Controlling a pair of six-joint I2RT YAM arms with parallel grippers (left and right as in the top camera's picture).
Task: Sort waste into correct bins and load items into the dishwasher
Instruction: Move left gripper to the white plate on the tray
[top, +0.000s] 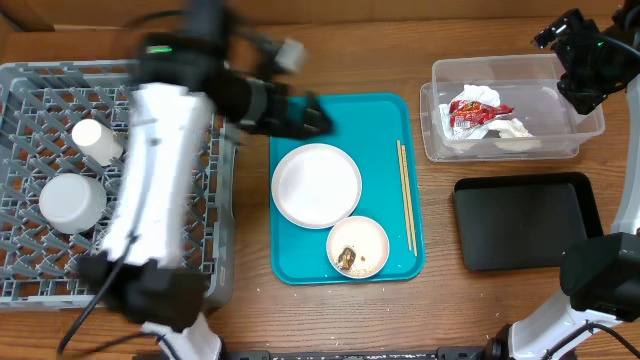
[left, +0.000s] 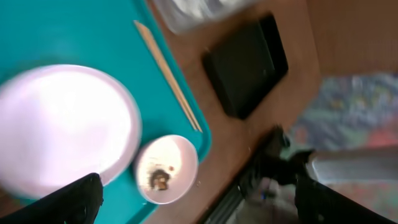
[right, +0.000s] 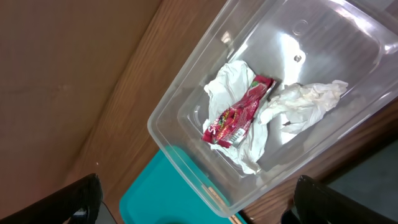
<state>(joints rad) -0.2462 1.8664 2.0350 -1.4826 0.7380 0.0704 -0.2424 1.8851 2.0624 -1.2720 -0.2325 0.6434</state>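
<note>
The task is judged to be partly done. In the overhead view the red wrapper (top: 478, 108) and the white tissue (top: 515, 128) are seen lying inside the clear tub (top: 432, 120), which stands at 2 o'clock on the tabletop (top: 440, 300). The black tray (top: 530, 225), at 4 o'clock, is seen bare. In the grey dish rack (top: 40, 275) at 9 o'clock, a white cup (top: 92, 140) and an upturned bowl (top: 72, 200) are already lodged, the cup at 12 o'clock of the bowl.

The rest is left on the teal tray (top: 380, 130) at the centre. The plate (top: 316, 185) is laid flat there. A second bowl (top: 372, 235) is set just beside the plate's rim at 5 o'clock, and the chopsticks (top: 406, 200) are stretched along the tray's 3 o'clock side. A brown lump (top: 347, 260) is seen in the second bowl, so it is judged that this waste has to be binned before that bowl is racked. Loose rice cannot be made out.

The left fingers (left: 74, 202) are seen spread wide at the lower corners of the left wrist view, and nothing is held between them. They are being moved fast above the teal tray's 12 o'clock side, near the plate, and no contact can be made out. In the overhead view they are blurred, near the teal tray's 11 o'clock corner. The right fingers (right: 74, 202) are likewise spread wide and empty. They are held above the clear tub near its 1 o'clock corner, and nothing is touched.
</note>
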